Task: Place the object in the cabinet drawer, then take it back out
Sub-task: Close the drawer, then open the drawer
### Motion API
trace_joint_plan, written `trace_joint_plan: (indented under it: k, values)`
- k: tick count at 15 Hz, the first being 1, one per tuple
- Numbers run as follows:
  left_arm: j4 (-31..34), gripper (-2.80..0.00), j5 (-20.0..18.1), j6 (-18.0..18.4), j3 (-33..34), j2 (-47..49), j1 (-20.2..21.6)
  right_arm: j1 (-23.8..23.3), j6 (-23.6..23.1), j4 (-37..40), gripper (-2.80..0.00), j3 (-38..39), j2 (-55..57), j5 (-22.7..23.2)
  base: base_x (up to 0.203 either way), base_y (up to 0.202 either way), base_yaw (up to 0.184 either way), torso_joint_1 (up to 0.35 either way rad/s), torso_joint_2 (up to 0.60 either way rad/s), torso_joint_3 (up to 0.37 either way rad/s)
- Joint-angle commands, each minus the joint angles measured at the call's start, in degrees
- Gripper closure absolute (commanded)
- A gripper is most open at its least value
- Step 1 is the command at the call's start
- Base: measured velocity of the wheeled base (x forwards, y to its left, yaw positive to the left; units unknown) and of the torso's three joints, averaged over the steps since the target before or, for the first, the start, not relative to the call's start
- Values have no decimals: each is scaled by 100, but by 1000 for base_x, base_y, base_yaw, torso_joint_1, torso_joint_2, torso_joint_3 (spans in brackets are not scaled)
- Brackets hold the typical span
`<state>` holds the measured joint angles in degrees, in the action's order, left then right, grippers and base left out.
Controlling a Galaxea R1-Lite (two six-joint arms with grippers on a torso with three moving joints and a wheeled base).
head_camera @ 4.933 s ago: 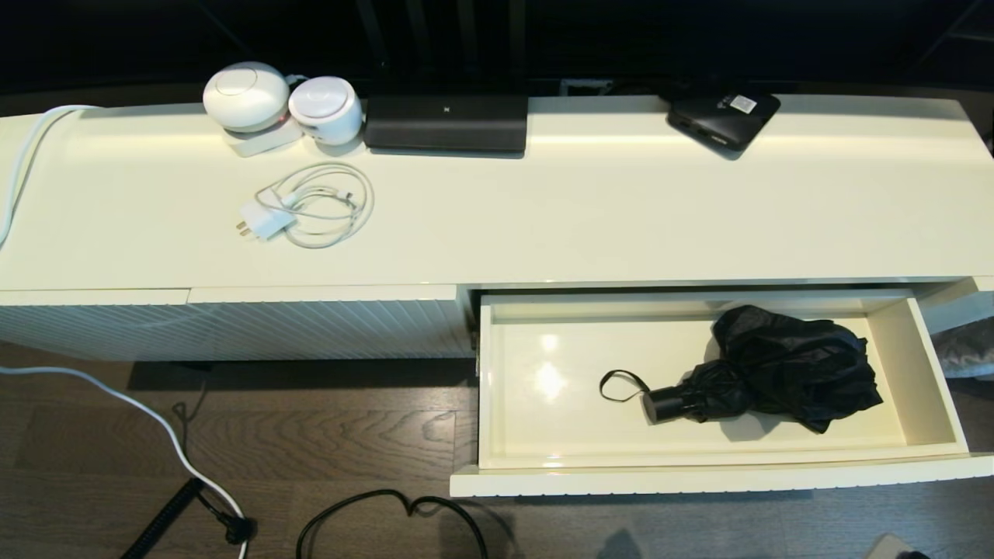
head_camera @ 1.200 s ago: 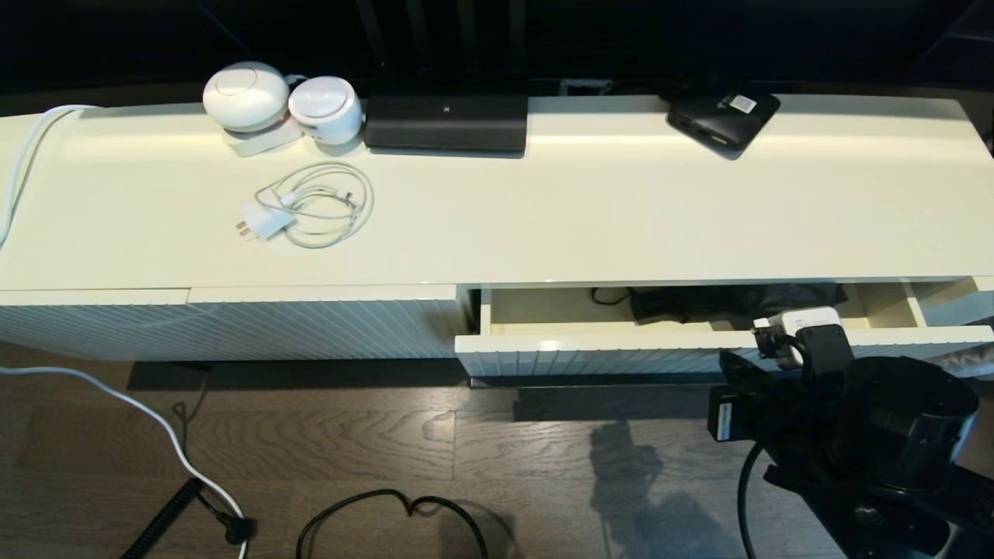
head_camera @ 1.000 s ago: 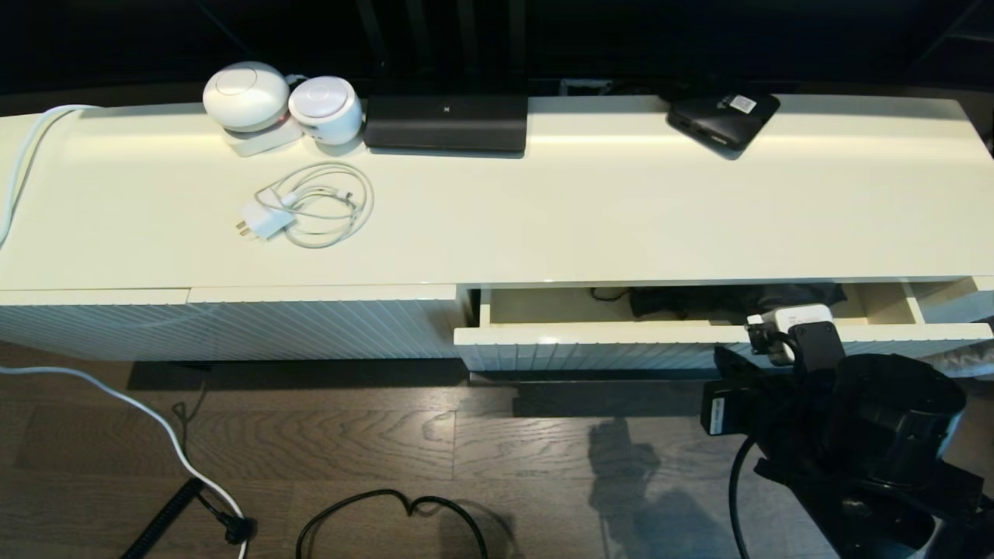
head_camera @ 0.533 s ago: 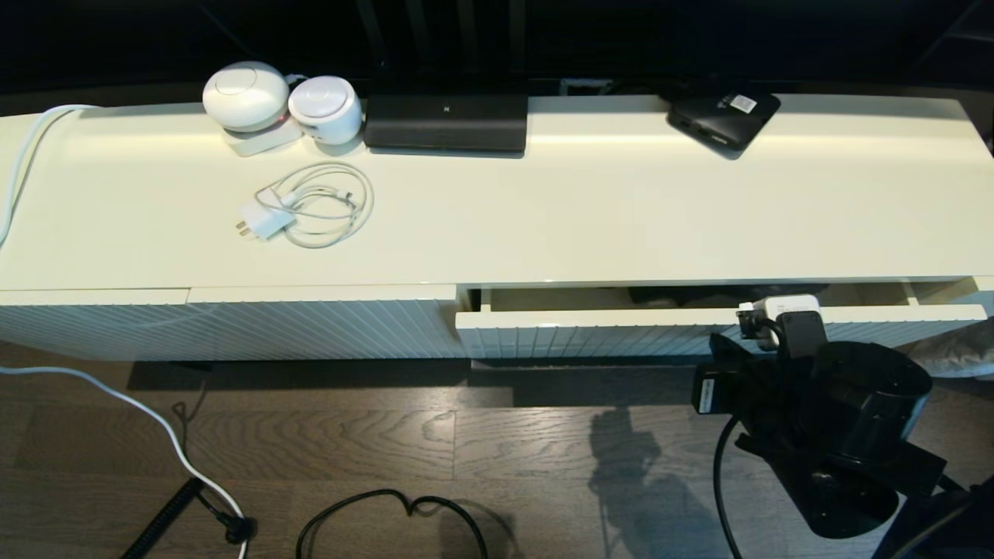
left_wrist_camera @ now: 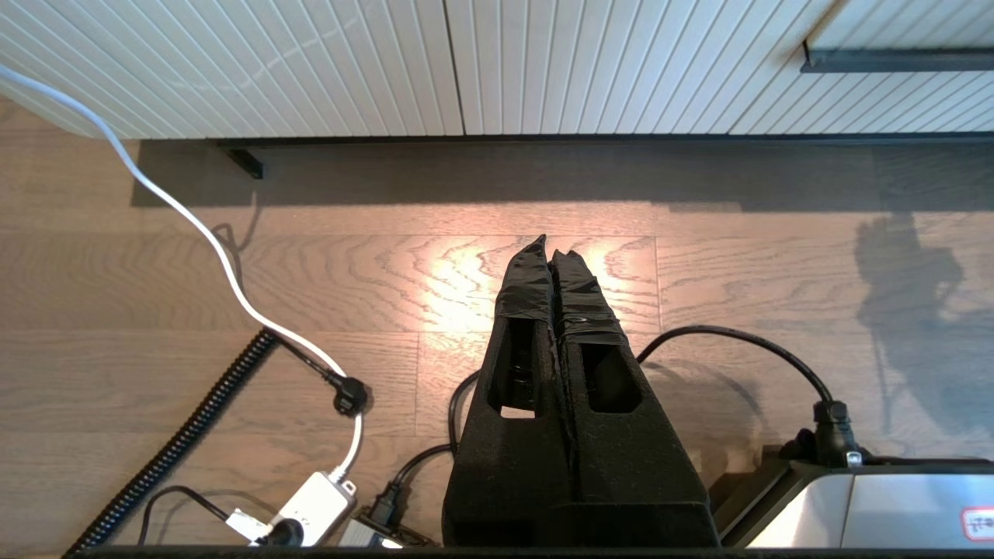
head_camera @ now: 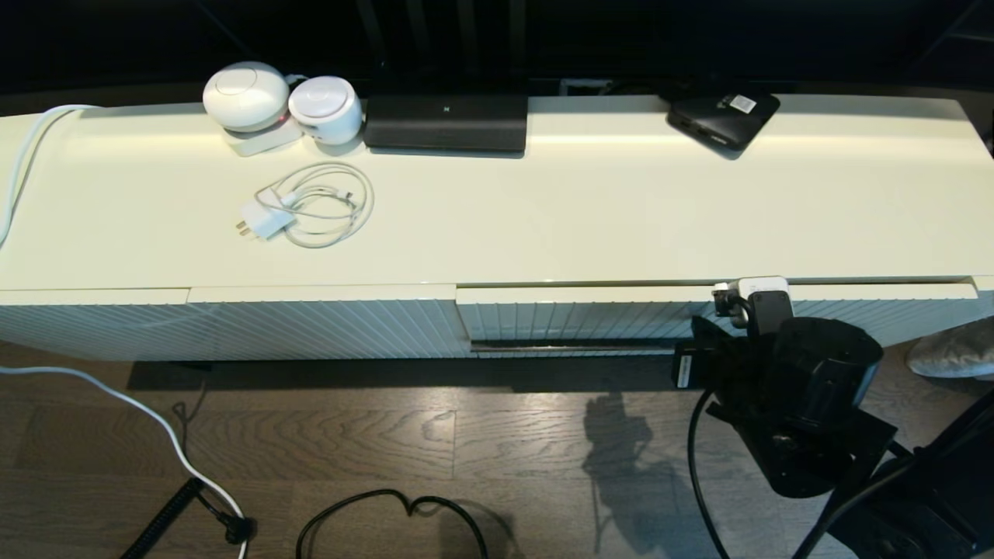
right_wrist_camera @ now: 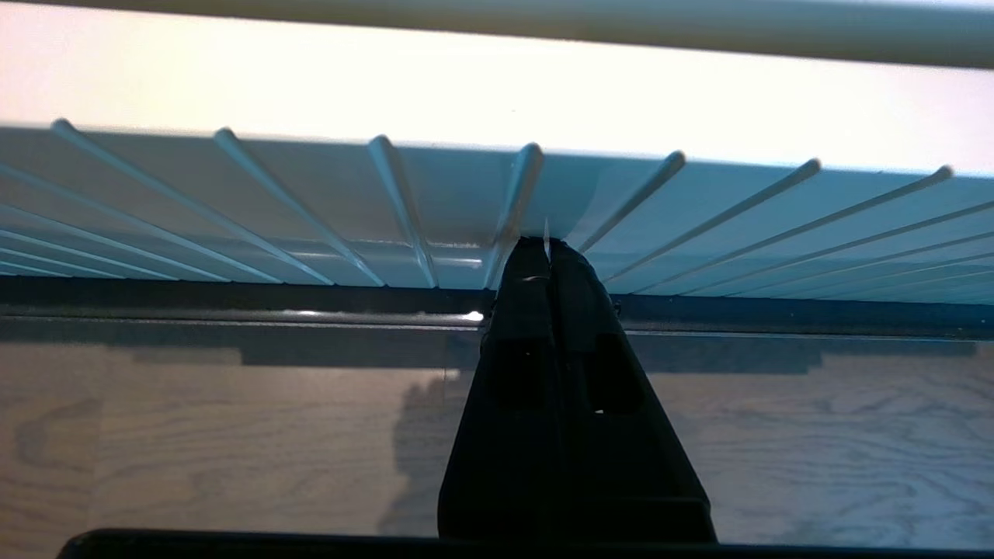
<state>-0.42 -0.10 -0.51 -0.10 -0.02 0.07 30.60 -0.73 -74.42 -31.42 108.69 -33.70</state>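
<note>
**Op:** Drawer (head_camera: 590, 314) is pushed in, its ribbed cream front still slightly proud of the panel (head_camera: 233, 322) beside it. My right gripper (right_wrist_camera: 548, 247) has its fingers pressed together with nothing between them, tips touching the ribbed front just above the dark handle bar (right_wrist_camera: 233, 307).

**Desk:** And the umbrella?

**Op:** I can't see it in any view; nothing of the drawer's inside shows past the gripper.

**Desk:** What's around it?

**Op:** Up beyond the gripper on the cabinet top (head_camera: 621, 210) sits a small black box (head_camera: 724, 116). Well off to its left along the top are a coiled white charger (head_camera: 307, 206), two white round gadgets (head_camera: 279, 101) and a flat black device (head_camera: 446, 123). Below and behind the gripper is wood floor (head_camera: 349, 435) with black and white cables. Only the drawer front itself stands before the fingertips.

**Desk:** Left arm?

**Op:** Left gripper (left_wrist_camera: 553, 256) hangs parked low over the floor, fingers together, well short of the cabinet.
</note>
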Motion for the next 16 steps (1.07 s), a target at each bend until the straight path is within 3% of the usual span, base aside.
trace_joint_plan:
  k: [1, 5, 9, 12, 16]
  values:
    - [-2, 0, 1, -2, 1, -6, 1, -52, -81, -61, 0, -152, 107, 12, 0, 0, 0, 0, 0, 0]
    - [-2, 0, 1, -2, 1, -6, 1, -255, -141, -42, 0, -258, 145, 208, 0, 0, 0, 0, 0, 0]
    - [-2, 0, 1, -2, 1, -15, 1, -254, -355, 268, 0, 441, -715, 484, 0, 0, 0, 0, 0, 0]
    - [-2, 0, 1, -2, 1, -15, 1, -256, -641, 999, 0, 986, -1679, 749, 0, 0, 0, 0, 0, 0]
    - [-2, 0, 1, -2, 1, -12, 1, -235, -644, 2464, 0, 816, -2677, 810, 0, 0, 0, 0, 0, 0]
